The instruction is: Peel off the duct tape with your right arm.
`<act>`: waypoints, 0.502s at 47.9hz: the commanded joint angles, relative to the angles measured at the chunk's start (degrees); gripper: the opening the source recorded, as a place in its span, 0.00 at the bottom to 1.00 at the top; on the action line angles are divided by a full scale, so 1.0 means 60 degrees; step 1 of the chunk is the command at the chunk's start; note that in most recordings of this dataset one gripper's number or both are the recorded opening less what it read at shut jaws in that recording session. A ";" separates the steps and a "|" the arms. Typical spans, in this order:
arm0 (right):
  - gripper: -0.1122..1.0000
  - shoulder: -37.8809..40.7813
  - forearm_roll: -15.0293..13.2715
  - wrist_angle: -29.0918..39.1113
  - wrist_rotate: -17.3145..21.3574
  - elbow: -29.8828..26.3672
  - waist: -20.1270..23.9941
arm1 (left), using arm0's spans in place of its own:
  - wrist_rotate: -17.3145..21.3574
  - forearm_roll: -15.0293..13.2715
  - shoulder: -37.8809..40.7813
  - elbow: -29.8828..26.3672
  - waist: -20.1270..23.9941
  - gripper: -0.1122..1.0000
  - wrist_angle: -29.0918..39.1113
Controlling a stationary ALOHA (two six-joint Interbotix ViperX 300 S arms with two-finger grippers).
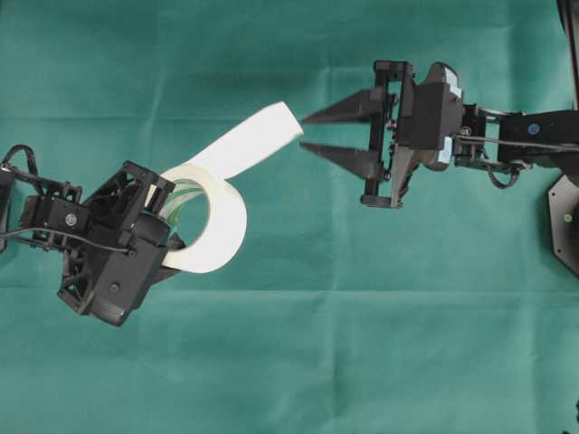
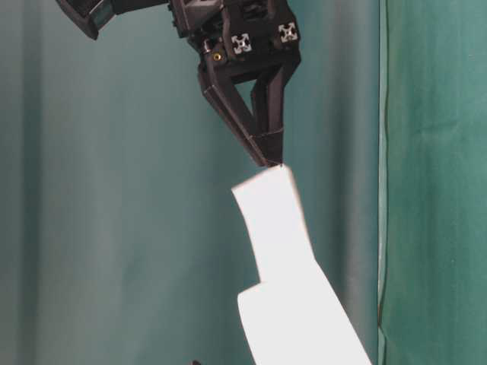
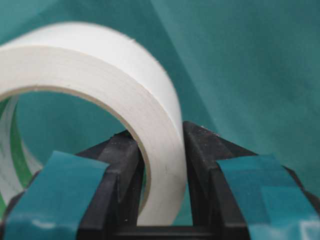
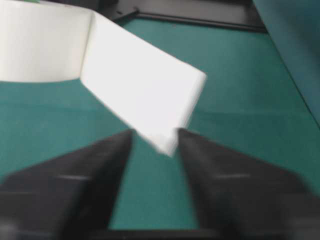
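A wrinkled teal-green cloth (image 1: 298,362) covers the whole work surface, and the same green fabric hangs behind as backdrop. On the left, the black lattice-framed left gripper (image 1: 172,221) pinches the wall of the white ring-shaped duct tape roll (image 1: 222,226), held clear of the cloth. Its loose white strip (image 1: 258,136) reaches rightward — its tip sits between the spread fingers of the black pointed right gripper (image 1: 312,131), unclamped.

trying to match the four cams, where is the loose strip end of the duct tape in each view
Overhead: loose strip end above centre, left of the right hand.
Table-level: centre, just under the right hand's tips.
Left wrist: not in view; only the roll in the left hand.
Right wrist: centre, between the open fingers.
Shared landmark: the white duct tape.
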 commanded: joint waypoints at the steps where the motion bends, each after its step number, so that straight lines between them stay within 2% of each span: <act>1: 0.28 -0.0220 0.0015 -0.0088 0.0015 -0.0161 0.0029 | 0.0029 0.0000 -0.0132 -0.0132 0.0000 0.29 -0.0059; 7: 0.61 -0.0220 0.0015 -0.0088 0.0015 -0.0146 0.0029 | 0.0029 0.0000 -0.0117 -0.0117 0.0000 0.29 -0.0059; 9: 0.67 -0.0220 0.0015 -0.0073 0.0015 -0.0132 0.0029 | 0.0029 0.0000 -0.0117 -0.0117 0.0000 0.29 -0.0059; 24: 0.67 -0.0220 0.0015 -0.0029 0.0015 -0.0088 0.0029 | 0.0029 0.0000 -0.0117 -0.0117 0.0161 0.29 -0.0073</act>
